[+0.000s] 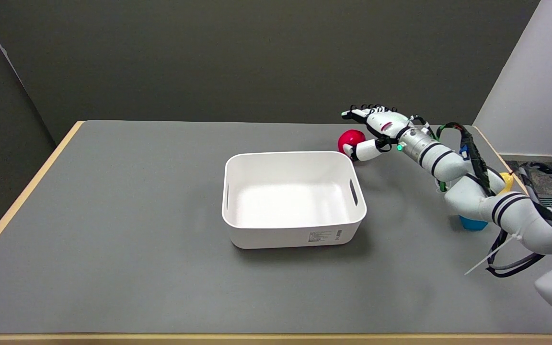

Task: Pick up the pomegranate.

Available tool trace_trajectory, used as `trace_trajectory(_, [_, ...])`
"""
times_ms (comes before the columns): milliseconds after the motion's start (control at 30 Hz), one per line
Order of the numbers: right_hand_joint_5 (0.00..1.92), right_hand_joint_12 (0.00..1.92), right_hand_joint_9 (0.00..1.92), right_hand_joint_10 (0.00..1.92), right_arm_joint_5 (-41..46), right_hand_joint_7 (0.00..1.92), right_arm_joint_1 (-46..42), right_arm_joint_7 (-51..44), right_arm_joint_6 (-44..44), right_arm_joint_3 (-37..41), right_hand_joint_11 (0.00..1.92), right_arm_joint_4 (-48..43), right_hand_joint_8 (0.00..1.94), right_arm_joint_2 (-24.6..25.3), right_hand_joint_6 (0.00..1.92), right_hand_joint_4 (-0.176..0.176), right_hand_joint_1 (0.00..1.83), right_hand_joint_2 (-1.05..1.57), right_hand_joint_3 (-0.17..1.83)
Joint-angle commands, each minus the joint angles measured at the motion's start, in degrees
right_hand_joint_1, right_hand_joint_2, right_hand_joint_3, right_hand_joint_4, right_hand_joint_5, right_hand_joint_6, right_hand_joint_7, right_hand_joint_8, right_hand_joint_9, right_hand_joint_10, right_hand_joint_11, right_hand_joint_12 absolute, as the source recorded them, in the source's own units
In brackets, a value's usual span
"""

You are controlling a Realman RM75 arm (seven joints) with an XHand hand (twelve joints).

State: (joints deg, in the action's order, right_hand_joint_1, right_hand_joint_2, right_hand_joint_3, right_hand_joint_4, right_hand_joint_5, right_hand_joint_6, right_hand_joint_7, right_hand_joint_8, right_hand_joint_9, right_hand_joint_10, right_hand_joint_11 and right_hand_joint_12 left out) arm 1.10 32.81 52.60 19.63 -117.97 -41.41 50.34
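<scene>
At the table's far side, just behind the white bin (294, 197), we see the right hand (374, 128) spread around the pomegranate (350, 139), fingers (358, 114) arched above, thumb low in front, apparently not yet gripping the fruit between them.

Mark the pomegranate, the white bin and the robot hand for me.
pomegranate (349, 137): head view, its visible red upper side.
white bin (295, 233): head view, near outer wall.
right robot hand (376, 128): head view, palm area.
</scene>
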Motion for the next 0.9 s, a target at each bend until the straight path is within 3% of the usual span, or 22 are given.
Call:
trace_trajectory(33, [0.11, 1.06, 0.12, 0.49, 2.6, 0.16, 1.1, -0.4, 0.4, -1.7, 0.02, 2.7, 0.27, 1.9, 0.37, 0.122, 0.41, 0.61, 0.98])
trace_trajectory(467, [0.11, 1.06, 0.12, 0.49, 2.6, 0.16, 2.3, -0.4, 0.2, -3.3, 0.03, 5.3, 0.27, 2.6, 0.37, 0.123, 0.41, 0.61, 0.98])
trace_trajectory(900, [0.11, 1.07, 0.17, 0.53, 2.5, 0.17, 2.7, -0.4, -0.4, -3.6, 0.05, 8.4, 0.27, 3.3, 0.36, 0.121, 0.53, 0.61, 1.00])
